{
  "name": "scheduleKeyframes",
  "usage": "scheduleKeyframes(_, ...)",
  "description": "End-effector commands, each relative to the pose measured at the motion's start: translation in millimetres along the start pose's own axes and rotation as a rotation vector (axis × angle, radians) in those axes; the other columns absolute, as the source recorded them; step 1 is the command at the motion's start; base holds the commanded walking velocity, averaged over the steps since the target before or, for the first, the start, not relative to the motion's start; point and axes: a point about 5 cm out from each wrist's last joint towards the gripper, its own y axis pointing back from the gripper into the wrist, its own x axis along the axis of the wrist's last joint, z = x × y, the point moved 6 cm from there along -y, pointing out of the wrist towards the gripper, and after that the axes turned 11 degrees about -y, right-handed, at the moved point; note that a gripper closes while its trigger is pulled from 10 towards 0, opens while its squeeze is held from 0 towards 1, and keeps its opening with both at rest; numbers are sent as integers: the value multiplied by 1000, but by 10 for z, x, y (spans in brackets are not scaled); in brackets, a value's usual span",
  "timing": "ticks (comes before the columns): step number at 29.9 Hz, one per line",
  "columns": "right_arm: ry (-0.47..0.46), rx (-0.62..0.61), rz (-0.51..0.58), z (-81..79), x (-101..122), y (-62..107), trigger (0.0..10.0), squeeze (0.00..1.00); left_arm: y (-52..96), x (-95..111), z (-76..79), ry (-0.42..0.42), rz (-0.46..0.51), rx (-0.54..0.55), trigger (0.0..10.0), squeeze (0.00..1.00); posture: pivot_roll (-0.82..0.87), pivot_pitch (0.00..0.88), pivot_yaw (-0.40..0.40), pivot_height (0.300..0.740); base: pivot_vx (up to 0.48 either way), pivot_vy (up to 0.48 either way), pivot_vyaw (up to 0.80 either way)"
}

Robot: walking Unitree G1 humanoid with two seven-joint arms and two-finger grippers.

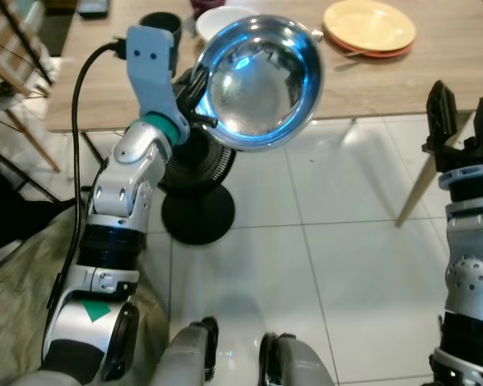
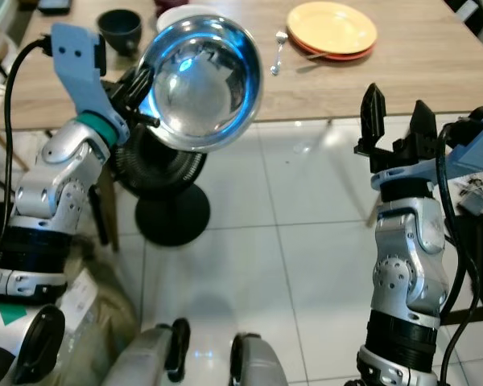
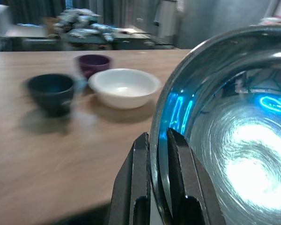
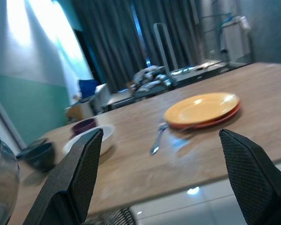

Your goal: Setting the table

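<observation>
So the left gripper (image 3: 158, 187) is pinched on the rim of the steel bowl (image 1: 262, 80) – one finger inside, one outside – holding it tilted in the air just short of the wooden table's (image 1: 402, 84) near edge. The right gripper (image 2: 396, 121) is raised, fingers spread wide, holding nothing. On the table – yellow plate (image 2: 332, 27), fork (image 4: 158, 137), white bowl (image 3: 124, 86), dark cup (image 3: 51, 91).

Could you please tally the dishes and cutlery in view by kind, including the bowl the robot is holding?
Steel bowl, pinched at its rim by the left gripper: 1
White bowl: 1
Dark cups, one blackish, one purple: 2
Stacked plates, yellow on orange: 2
Fork: 1
Utensil, its handle sticking out from the stacked plates: 1
Total: 8
</observation>
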Motion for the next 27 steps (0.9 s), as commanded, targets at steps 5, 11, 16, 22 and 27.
scheduleKeyframes(5, 12, -15, 7, 46, 28, 31, 10000, 0, -20, 35, 69, 7, 23, -17, 10000, 0, 77, 80, 70, 740, -295, 0, 0)
scheduleKeyframes(11, 12, -14, 9, 47, 32, 30, 10000, 0, -24, 36, 77, 8, 24, -19, 10000, 0, 76, 81, 70, 740, -292, 0, 0)
scheduleKeyframes(16, 13, -16, 8, 49, 31, 34, 10000, 0, -26, 34, 77, 7, 23, -19, 10000, 0, 76, 82, 70, 740, -292, 0, 0)
scheduleKeyframes(22, 14, -16, 8, 49, 32, 37, 10000, 0, -26, 33, 79, 10, 25, -19, 10000, 0, 75, 83, 69, 740, -291, 0, 0)
scheduleKeyframes(27, 15, -15, 7, 49, 34, 38, 10000, 0, -26, 29, 86, 11, 25, -21, 10000, 0, 74, 84, 67, 740, -287, 0, 0)
